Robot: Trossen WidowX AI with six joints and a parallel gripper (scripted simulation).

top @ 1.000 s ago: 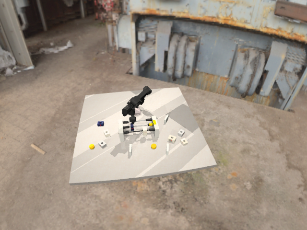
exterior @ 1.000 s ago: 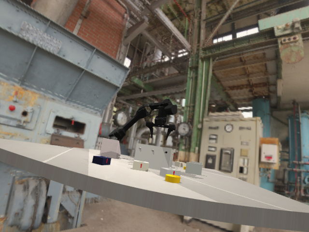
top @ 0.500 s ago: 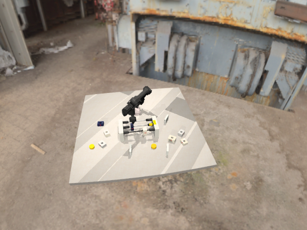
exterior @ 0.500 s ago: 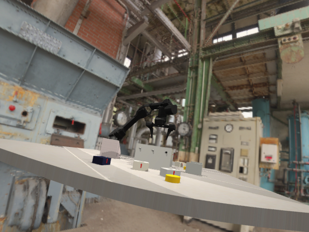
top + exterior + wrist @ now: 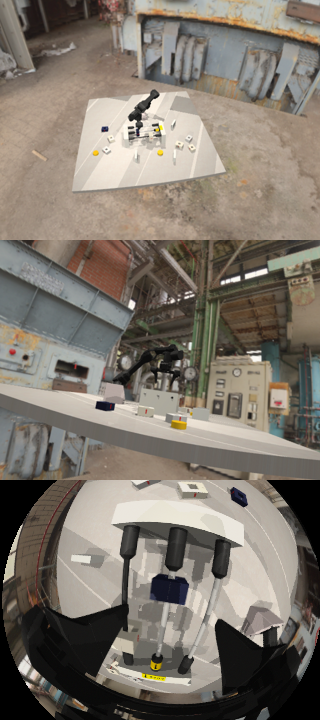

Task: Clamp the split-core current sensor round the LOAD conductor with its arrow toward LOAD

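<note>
A white rack (image 5: 126, 136) (image 5: 157, 398) (image 5: 143, 515) holds three horizontal conductors between two end plates. A navy blue sensor (image 5: 137, 133) (image 5: 172, 588) sits round the middle conductor (image 5: 162, 630). That conductor ends at a yellow marker (image 5: 155, 675) (image 5: 161, 127) on the far end plate. I cannot see the sensor's arrow. My gripper (image 5: 139, 125) (image 5: 164, 380) (image 5: 174, 616) is open and empty. It hangs above the rack, clear of the sensor, fingers pointing down on either side of it.
A second navy block (image 5: 104, 128) (image 5: 105, 405) (image 5: 239, 496) with a red arrow lies left of the rack. A cream block (image 5: 150, 136) sits on the front conductor. White cubes (image 5: 111, 138) (image 5: 179, 144), yellow discs (image 5: 95, 152) (image 5: 160, 152) (image 5: 178, 424) and upright white plates (image 5: 135, 155) (image 5: 174, 156) stand around.
</note>
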